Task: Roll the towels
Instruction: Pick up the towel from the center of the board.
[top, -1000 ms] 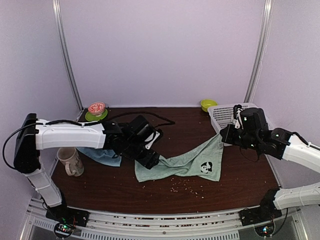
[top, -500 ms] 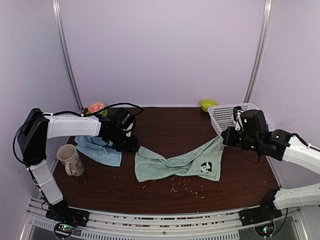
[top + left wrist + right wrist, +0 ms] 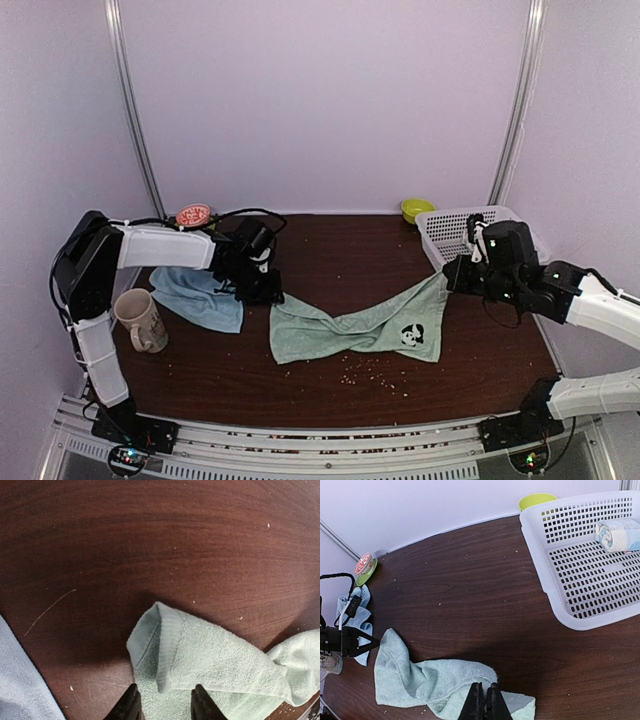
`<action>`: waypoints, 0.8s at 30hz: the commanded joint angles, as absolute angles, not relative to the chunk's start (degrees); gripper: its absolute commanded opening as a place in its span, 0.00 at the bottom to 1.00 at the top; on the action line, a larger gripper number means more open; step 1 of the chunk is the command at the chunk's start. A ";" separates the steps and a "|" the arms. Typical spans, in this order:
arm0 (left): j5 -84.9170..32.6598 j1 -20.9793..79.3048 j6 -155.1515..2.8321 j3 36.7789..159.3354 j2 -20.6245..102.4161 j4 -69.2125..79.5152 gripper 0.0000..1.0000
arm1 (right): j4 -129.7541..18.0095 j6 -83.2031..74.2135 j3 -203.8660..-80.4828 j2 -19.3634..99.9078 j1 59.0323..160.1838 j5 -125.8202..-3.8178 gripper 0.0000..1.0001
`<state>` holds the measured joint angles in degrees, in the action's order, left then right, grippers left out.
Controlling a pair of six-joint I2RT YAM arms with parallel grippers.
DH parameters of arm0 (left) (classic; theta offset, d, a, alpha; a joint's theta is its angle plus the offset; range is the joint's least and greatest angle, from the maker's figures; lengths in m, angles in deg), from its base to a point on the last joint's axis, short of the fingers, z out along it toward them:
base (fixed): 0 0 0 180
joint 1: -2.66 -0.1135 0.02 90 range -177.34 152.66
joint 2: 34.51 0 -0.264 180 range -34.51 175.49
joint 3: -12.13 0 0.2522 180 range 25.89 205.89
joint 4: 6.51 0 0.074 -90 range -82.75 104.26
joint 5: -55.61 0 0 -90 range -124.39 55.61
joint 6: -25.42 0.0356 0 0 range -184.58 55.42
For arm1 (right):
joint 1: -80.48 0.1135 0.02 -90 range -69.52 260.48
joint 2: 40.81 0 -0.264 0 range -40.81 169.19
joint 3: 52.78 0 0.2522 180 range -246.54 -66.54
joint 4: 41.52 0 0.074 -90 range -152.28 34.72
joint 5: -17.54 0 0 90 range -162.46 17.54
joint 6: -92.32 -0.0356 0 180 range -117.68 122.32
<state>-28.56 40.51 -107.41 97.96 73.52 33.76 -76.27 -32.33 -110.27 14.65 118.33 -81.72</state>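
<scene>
From above, the pale green towel lay stretched across the middle of the dark table, flat and twisted, not rolled at all. The right gripper held its far right corner lifted off the wood, beside the white basket. The left gripper hung low at the towel's left end. The light blue towel sat crumpled under the left arm, near the mug. Crumbs were scattered in front of the green towel.

In the left wrist view, the green towel showed a folded-over corner lying between the fingers. They stood at a narrow gap astride the cloth, and we could not tell whether they pinched it or only bracketed it. A sliver of the blue towel showed at the lower left.

In the right wrist view, the fingers were pressed tightly together on the green towel, which trailed away towards the left gripper. A rolled cloth lay in the basket.

We judged the task barely begun for these two towels. The green one seemed to be getting spread out for a roll, and the blue one lay untouched. Both remained to be rolled.
</scene>
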 commanded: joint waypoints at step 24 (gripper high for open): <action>-25.61 39.40 -108.26 100.73 75.99 30.48 0.00 | -75.24 -31.83 -110.24 12.46 117.83 -81.13 0.00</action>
<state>-26.01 39.83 -108.26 100.43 77.95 32.53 -76.03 -32.33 -110.16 13.71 118.30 -80.80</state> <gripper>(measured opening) 0.018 0.019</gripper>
